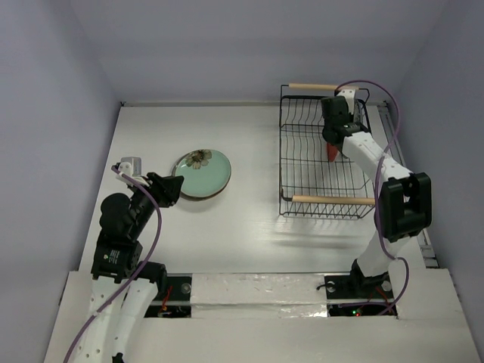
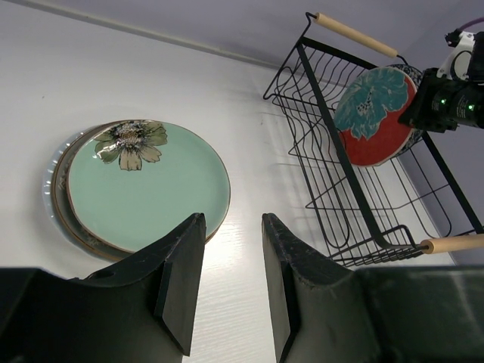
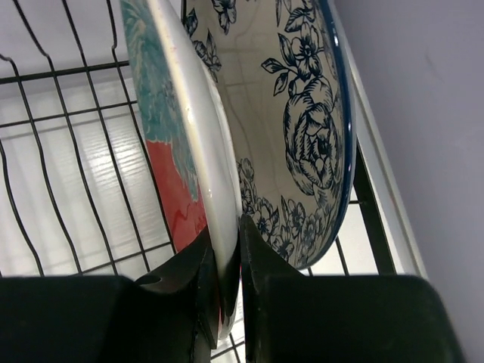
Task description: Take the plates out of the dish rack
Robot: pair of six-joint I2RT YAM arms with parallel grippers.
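Observation:
The black wire dish rack [image 1: 302, 159] with wooden handles stands at the back right; it also shows in the left wrist view [image 2: 355, 189]. My right gripper [image 3: 227, 253] is shut on the rim of the teal-and-red-orange plate [image 3: 170, 159], upright in the rack [image 3: 76, 151]. That plate shows red in the top view [image 1: 332, 153] and in the left wrist view [image 2: 376, 113]. The blue floral plate [image 3: 302, 128] stands right behind it. A pale green plate [image 1: 203, 172] tops a stack on the table, with a grey-brown rim [image 2: 62, 212] under it. My left gripper [image 2: 231, 257] is open and empty beside that stack.
The table [image 1: 242, 227] is white with walls on three sides. The rack stands close to the right wall. A raised strip [image 1: 257, 291] runs along the near edge between the arm bases.

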